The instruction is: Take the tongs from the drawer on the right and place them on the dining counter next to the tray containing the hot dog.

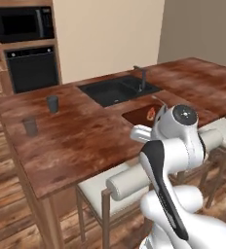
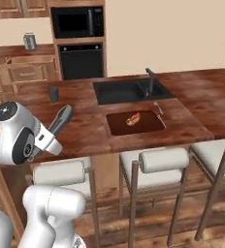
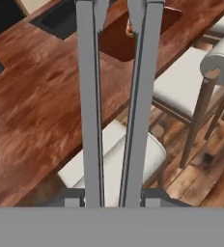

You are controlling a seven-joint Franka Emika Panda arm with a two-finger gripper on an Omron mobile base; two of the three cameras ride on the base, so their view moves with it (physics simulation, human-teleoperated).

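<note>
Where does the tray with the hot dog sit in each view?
Left base view: tray right of centre, beside the robot's arm.
Right base view: tray at centre, below the sink.
Hand view: tray at top, behind the tongs.
Shared landmark: the sink.

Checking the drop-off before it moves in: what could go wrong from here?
1. The tongs stick out far past the gripper, so their tips could hit the counter edge or a stool.
2. The spot beside the tray is tight: a fork lies on its right and the sink sits behind.
</note>
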